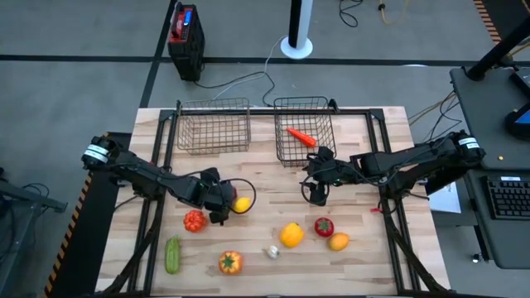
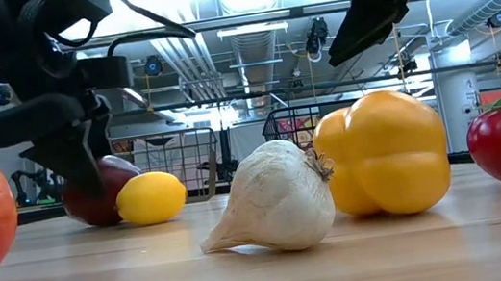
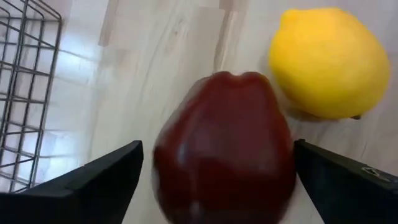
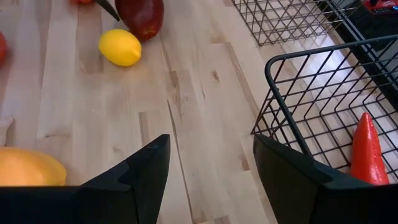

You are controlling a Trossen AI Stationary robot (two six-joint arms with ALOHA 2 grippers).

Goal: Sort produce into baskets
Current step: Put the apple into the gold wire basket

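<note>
High view: bare table [image 1: 364, 265] between the two baskets and the produce row. Left gripper [image 1: 222, 205] low, fingers spread around the dark red apple [image 3: 224, 146], lemon [image 1: 242, 204] just beside. Right gripper [image 1: 318, 192] open, empty, near the right basket [image 1: 304, 149] holding the carrot [image 1: 300, 136]. Low view adds garlic [image 2: 273, 201] and yellow pepper [image 2: 388, 156].

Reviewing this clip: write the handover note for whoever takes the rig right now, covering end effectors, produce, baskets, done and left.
Left end effector: open, low on the table, fingers either side of the dark red apple; lemon right beside it.
Right end effector: open, empty, near the right basket.
Done: carrot lies in the right basket. Left basket holds nothing.
Left on the table: apple, lemon, two tomatoes, cucumber, orange pepper, garlic, yellow pepper, orange.
</note>
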